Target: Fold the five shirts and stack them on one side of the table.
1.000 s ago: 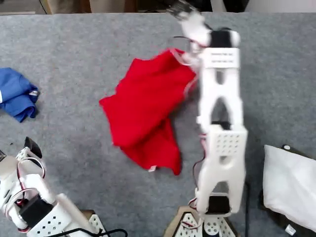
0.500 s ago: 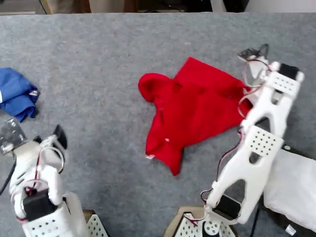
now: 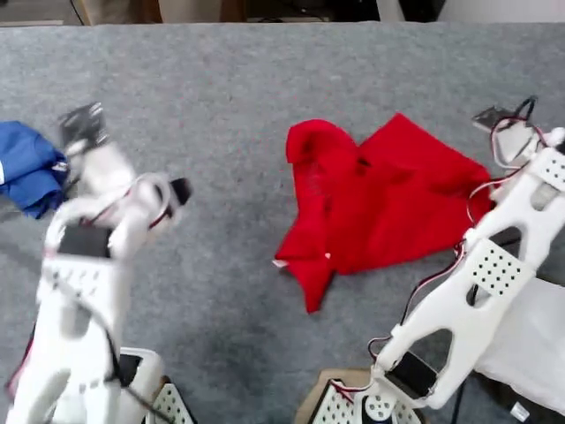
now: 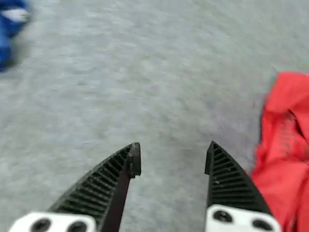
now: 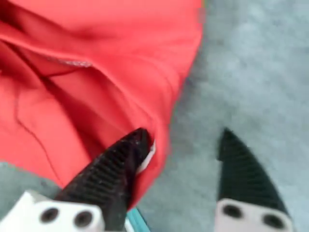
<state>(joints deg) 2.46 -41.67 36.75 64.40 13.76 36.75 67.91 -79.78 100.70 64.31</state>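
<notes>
**Clerk:** Entry one, high view?

**Checker:** Grey felt-covered table [image 3: 221,88]. A crumpled red cloth shirt [image 3: 388,203] lay unfolded, off centre toward 3 o'clock, with one bunched end trailing toward 6 o'clock. A bundled blue cloth shirt [image 3: 31,168] sat at the 9 o'clock edge; whether it was folded could not be told. A white cloth garment [image 3: 530,336] sat at the 5 o'clock corner. The left gripper [image 3: 84,124] stood at 10 o'clock, just beside the blue bundle and well apart from the red. The right gripper [image 3: 499,119] stood at the red shirt's 2 o'clock corner.

**Clerk:** Entry two, left wrist view?

**Checker:** Left gripper [image 4: 173,157]: jaws spread, nothing between them, bare grey table beneath. The red shirt's edge was near one finger, not touching.

**Clerk:** Entry three, right wrist view?

**Checker:** Right gripper [image 5: 183,140]: jaws spread, nothing clamped. One ridged black finger [image 5: 120,159] lay over the red hem, and the other was above bare table.

**Clerk:** Step in hand?

**Checker:** By my judgement, laying the red shirt flat ahead of its first fold. No fold was visible in it.

**Clerk:** Next move?

**Checker:** Probably the right jaws closing on that hem, one layer only, while the left arm crosses to the opposite edge to pull the cloth taut.
</notes>
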